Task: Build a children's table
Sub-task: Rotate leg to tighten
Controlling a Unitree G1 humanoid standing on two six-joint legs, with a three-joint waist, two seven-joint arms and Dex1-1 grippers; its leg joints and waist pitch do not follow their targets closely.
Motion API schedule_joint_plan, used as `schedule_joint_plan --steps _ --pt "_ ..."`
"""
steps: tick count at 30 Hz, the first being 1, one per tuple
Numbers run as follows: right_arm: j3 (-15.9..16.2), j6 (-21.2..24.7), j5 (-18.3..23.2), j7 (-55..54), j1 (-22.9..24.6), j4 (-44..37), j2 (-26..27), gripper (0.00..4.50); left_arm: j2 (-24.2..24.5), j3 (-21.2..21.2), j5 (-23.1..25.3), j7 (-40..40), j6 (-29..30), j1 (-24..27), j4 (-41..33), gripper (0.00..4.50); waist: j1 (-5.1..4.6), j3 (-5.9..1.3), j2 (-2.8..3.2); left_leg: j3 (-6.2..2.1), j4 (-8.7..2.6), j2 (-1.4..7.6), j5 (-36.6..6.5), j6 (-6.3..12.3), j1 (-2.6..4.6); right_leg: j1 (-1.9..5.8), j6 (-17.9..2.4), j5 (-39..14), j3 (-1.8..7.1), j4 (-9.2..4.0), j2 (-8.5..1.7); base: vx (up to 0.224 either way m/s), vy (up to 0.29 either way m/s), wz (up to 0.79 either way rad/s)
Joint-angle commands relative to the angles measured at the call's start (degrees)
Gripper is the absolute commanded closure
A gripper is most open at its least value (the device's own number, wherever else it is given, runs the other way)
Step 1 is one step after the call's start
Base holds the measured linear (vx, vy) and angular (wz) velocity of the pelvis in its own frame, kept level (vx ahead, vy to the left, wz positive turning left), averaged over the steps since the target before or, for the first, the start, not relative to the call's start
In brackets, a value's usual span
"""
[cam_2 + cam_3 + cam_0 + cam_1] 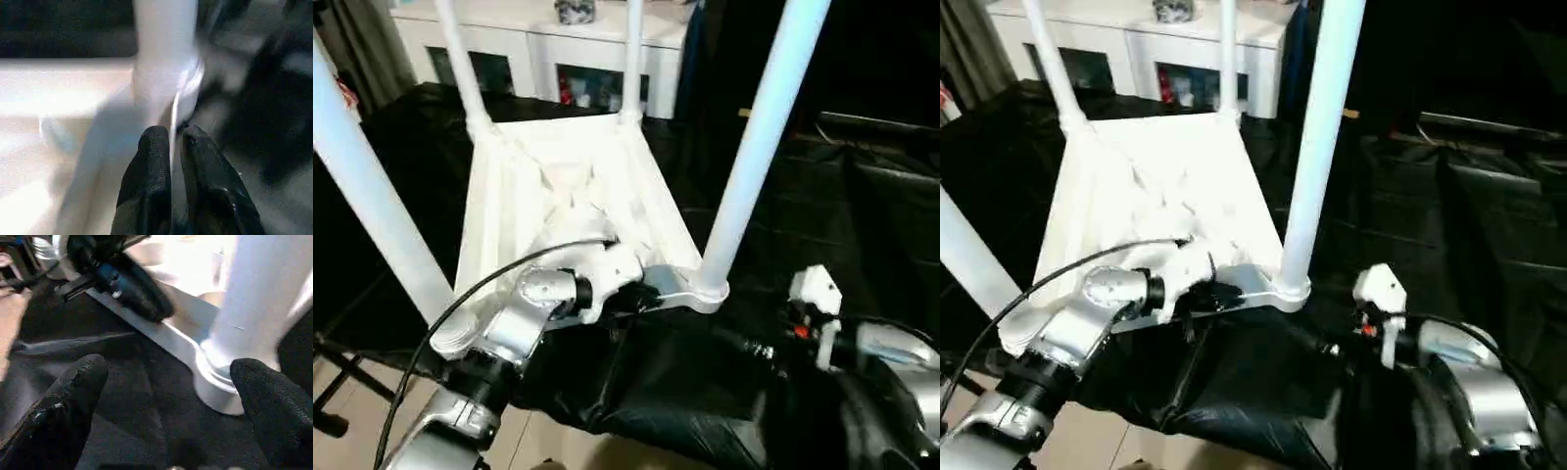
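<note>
Both tools sit nearest, at the upturned children's table (570, 186).
Left tool (174, 139) pinches the tabletop's near rim beside a corner socket; my right tool (166, 396) gapes wide before that corner, touching nothing. Four legs rise; behind stands a white cabinet (548, 49).

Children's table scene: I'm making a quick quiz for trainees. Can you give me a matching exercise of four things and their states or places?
1. table top
2. left gripper
3. right gripper
4. cabinet

a. jaws wide apart beside a leg socket
b. upside down on black cloth, legs up
c. behind the table
d. jaws pinching the table's rim

Pairs: 1-b, 2-d, 3-a, 4-c
</note>
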Motion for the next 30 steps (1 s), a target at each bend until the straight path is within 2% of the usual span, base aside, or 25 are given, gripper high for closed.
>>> schedule_joint_plan --steps 1,4,5,6,7,8,9,10,11,12,13,15,17,18,20,22,23,24,28,30 --pt "1.42 0.49 0.69 -0.48 -0.82 -1.55 0.9 0.0 0.55 0.99 -1.8 -0.44 2.63 1.58 -4.48 3.59 0.16 -3.18 -0.83 -0.33 -3.3 1.62 -11.53 5.1 -0.27 3.15 -9.8 -15.7 2.61 -4.45 -3.27 0.0 0.0 0.0" --pt "3.43 0.28 -0.45 -2.33 -3.21 -0.16 4.33 0.0 1.16 1.94 -3.35 1.2 6.66 6.28 -11.92 3.21 -0.03 -3.12 -0.96 -0.27 -3.33 1.48 -11.85 4.77 -0.21 2.96 -9.0 -17.46 2.57 -4.72 -3.1 0.0 0.0 0.0" --pt "3.67 0.03 -0.82 -2.75 -3.76 0.44 4.95 0.0 1.25 2.07 -3.47 1.51 7.26 7.15 -13.04 3.21 -0.08 -3.23 -1.11 -0.41 -3.37 1.72 -11.74 4.33 -0.2 3.06 -9.29 -16.96 2.59 -4.29 -3.32 0.0 0.0 0.0" --pt "4.0 -0.56 -1.56 -3.62 -4.81 1.74 6.07 0.0 1.41 2.28 -3.63 2.06 8.29 8.73 -14.92 3.08 -0.28 -3.08 -0.94 -0.44 -3.51 1.67 -12.04 4.11 -0.33 2.95 -9.03 -17.99 2.56 -4.4 -3.26 0.0 0.0 0.0" --pt "4.05 -0.77 -2.02 -4.32 -5.25 2.27 6.63 0.0 1.71 2.22 -3.89 2.27 9.06 9.94 -16.47 3.08 -0.43 -3.05 -1.36 -0.34 -3.49 1.63 -12.59 3.91 -0.16 2.78 -8.81 -18.82 2.59 -4.63 -3.13 0.0 0.0 0.0" --pt "3.99 -1.33 -2.73 -5.51 -6.4 3.91 7.54 0.0 1.99 2.27 -4.1 2.94 9.93 12.13 -18.85 2.96 -0.23 -3.0 -1.0 -0.54 -3.69 1.88 -12.73 3.41 -0.09 2.75 -9.12 -18.47 2.67 -4.37 -3.29 0.0 0.0 0.0" --pt "4.01 -1.49 -2.96 -6.1 -6.88 4.54 7.89 0.0 2.18 2.26 -4.26 3.34 10.57 13.24 -20.25 2.86 -0.29 -2.88 -0.93 -0.46 -3.76 1.85 -13.43 3.03 0.02 2.59 -9.0 -18.56 2.73 -4.53 -3.13 0.0 0.0 0.0" --pt "3.81 -1.69 -3.17 -7.24 -7.87 5.9 8.65 0.0 2.54 2.21 -4.39 3.82 11.09 15.28 -22.48 2.8 -0.33 -2.81 -1.24 -0.37 -3.79 1.76 -13.67 2.99 0.03 2.6 -8.82 -18.5 2.76 -4.67 -3.04 0.0 0.0 0.0" --pt "3.68 -1.76 -3.24 -7.95 -8.41 6.65 9.1 0.0 2.8 2.16 -4.47 4.13 11.39 16.59 -23.93 2.73 -0.29 -2.85 -1.09 -0.49 -3.81 1.84 -13.93 2.69 0.07 2.64 -8.97 -18.18 2.8 -4.45 -3.14 0.0 0.0 0.0" --pt "3.38 -1.93 -3.31 -8.87 -9.26 7.71 9.7 0.0 3.18 2.09 -5.09 4.55 11.72 19.12 -26.72 2.73 -0.33 -2.71 -1.59 -0.42 -3.95 1.77 -14.34 2.66 0.01 2.66 -8.78 -18.39 2.8 -4.6 -3.05 0.0 0.0 0.0" --pt "3.21 -2.03 -3.36 -9.32 -9.66 8.2 10.01 0.0 3.36 2.06 -5.42 4.77 11.86 20.47 -28.17 2.56 -0.2 -2.85 -1.34 -0.53 -3.95 1.93 -14.32 2.39 0.09 2.72 -9.15 -17.66 2.87 -4.32 -3.3 0.0 0.0 0.0" --pt "2.57 -2.9 -4.03 -11.65 -11.14 10.41 10.9 0.0 3.31 2.72 -6.66 5.94 12.62 24.29 -32.54 2.4 -0.2 -2.73 -1.55 -0.41 -3.94 1.88 -14.61 2.22 0.12 2.6 -8.98 -17.43 2.97 -4.31 -3.15 0.0 0.0 0.0" --pt "1.89 -3.59 -4.66 -13.76 -12.53 12.64 11.64 0.0 3.29 3.52 -8.09 6.51 13.63 27.09 -35.9 2.35 -0.21 -2.54 -2.11 -0.32 -4.08 1.76 -15.05 2.09 0.08 2.57 -8.36 -18.71 2.95 -4.56 -2.99 0.0 0.0 0.0" --pt "1.48 -4.31 -5.4 -15.47 -13.73 14.63 12.07 0.0 3.67 4.05 -8.74 6.7 14.76 28.8 -37.68 2.25 -0.2 -2.49 -1.98 -0.42 -4.15 1.86 -15.43 1.65 0.12 2.46 -8.66 -19.53 2.95 -4.45 -3.2 0.0 0.0 0.0" --pt "0.59 -5.73 -7.1 -19.69 -16.75 19.55 13.0 0.0 6.01 5.17 -10.21 5.63 15.98 32.45 -41.0 2.04 -0.29 -2.41 -2.21 -0.36 -4.11 1.68 -15.7 1.26 0.23 2.3 -8.0 -20.56 2.97 -4.6 -3.0 0.0 0.0 0.0" --pt "0.08 -6.34 -8.13 -22.81 -18.58 22.5 13.43 0.0 7.91 6.05 -11.58 4.08 16.01 34.0 -42.33 1.98 -0.56 -2.35 -2.06 -0.32 -4.15 1.46 -16.46 0.77 0.4 2.17 -7.46 -20.97 2.97 -4.62 -2.74 0.0 0.0 0.0" --pt "-0.23 -6.88 -8.83 -24.8 -19.62 24.21 13.61 0.0 8.91 6.69 -12.38 3.09 15.98 34.67 -42.84 1.92 -0.63 -2.37 -2.37 -0.29 -4.13 1.44 -16.4 0.76 0.43 2.2 -7.35 -20.87 2.97 -4.64 -2.74 0.0 0.0 0.0" --pt "-0.82 -7.48 -9.18 -27.02 -20.99 26.44 13.87 0.0 10.44 7.72 -13.57 1.89 16.75 35.41 -43.69 1.81 -0.49 -2.44 -2.04 -0.2 -4.05 1.41 -16.46 0.48 0.78 1.94 -7.66 -20.07 3.04 -4.44 -2.65 0.0 0.0 0.0" --pt "-2.09 -8.44 -9.73 -31.68 -23.72 30.87 14.02 0.0 14.26 10.31 -16.36 -1.36 17.94 36.94 -45.25 1.6 -0.59 -2.56 -1.93 -0.26 -4.11 1.39 -15.61 0.04 0.61 2.23 -8.14 -16.5 3.05 -3.83 -2.44 0.0 0.0 0.0" --pt "-3.66 -10.12 -10.1 -35.37 -26.32 35.63 14.05 0.0 19.05 13.1 -18.42 -4.82 18.73 39.26 -46.39 1.41 -0.81 -2.69 -1.81 -0.2 -4.02 1.2 -14.69 -0.06 0.55 2.35 -8.94 -14.23 3.03 -3.4 -2.35 0.0 0.0 0.0"
